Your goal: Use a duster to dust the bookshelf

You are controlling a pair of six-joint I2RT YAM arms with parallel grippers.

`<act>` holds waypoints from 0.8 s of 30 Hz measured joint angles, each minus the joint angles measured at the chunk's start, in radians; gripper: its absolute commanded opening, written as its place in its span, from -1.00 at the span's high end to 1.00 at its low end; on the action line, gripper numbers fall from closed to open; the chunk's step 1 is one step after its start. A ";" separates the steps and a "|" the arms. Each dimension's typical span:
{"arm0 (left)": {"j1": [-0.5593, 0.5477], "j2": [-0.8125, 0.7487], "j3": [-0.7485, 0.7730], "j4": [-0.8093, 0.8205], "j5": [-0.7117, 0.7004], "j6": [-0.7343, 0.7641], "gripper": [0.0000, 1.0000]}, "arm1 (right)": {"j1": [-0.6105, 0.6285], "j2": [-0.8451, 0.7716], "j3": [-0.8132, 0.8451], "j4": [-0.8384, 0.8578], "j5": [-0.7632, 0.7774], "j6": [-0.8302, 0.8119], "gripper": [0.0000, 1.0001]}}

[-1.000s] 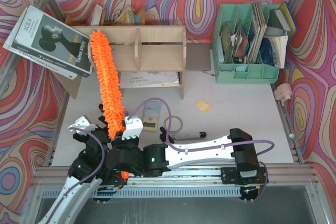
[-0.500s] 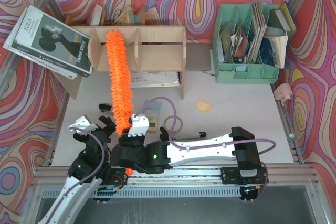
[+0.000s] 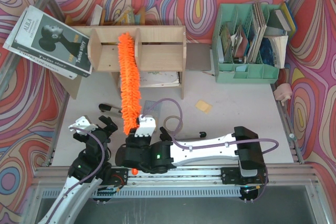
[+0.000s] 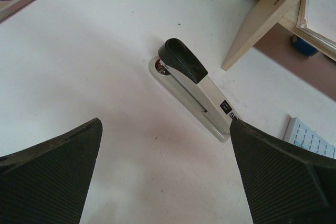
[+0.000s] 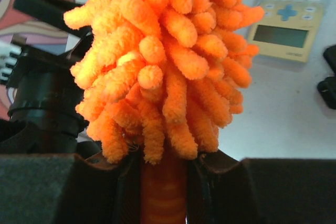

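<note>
The orange fluffy duster [image 3: 128,80] stands tilted from my right gripper [image 3: 143,129] up to the top of the light plywood bookshelf [image 3: 157,51], its tip near the middle divider. In the right wrist view my right gripper [image 5: 164,182] is shut on the duster's orange handle [image 5: 163,192], with the fluffy head [image 5: 163,51] filling the view above. My left gripper [image 3: 102,127] is open and empty low over the table at the near left; in the left wrist view its fingers [image 4: 52,177] frame bare white table.
A grey-black stapler [image 4: 197,87] lies just ahead of my left gripper. A calculator [image 5: 286,11] lies near the right gripper. A mint-green file organiser [image 3: 252,40] stands back right, books [image 3: 50,40] lean at back left, a yellow note [image 3: 203,106] on the table.
My right arm has swept the duster to the right along the bookshelf top, from the left compartment to the middle divider. The left arm has stayed still.
</note>
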 measured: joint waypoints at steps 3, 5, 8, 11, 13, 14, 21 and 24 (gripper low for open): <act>0.000 0.000 0.000 0.000 0.000 0.000 -0.97 | -0.002 -0.038 -0.034 -0.030 0.030 0.061 1.00; 0.000 0.000 0.000 0.000 0.000 0.000 -0.97 | -0.004 -0.043 -0.030 -0.032 0.033 0.072 1.00; 0.000 0.000 0.000 0.000 0.001 0.000 -0.96 | -0.004 -0.035 0.002 -0.060 0.031 0.089 1.00; 0.000 0.000 0.000 0.000 0.002 0.000 -0.97 | 0.002 -0.035 0.025 -0.065 0.040 0.107 1.00; 0.000 0.000 0.000 0.000 0.003 0.000 -0.96 | 0.010 -0.039 0.025 -0.066 0.056 0.118 1.00; 0.000 0.000 0.000 0.000 0.003 0.000 -0.97 | 0.015 -0.040 0.023 -0.065 0.064 0.125 1.00; 0.000 0.000 0.000 0.000 0.003 0.000 -0.97 | 0.039 -0.070 -0.007 -0.080 0.079 0.185 1.00; 0.000 0.000 0.000 0.000 0.003 0.000 -0.96 | 0.039 -0.066 -0.008 -0.099 0.061 0.212 1.00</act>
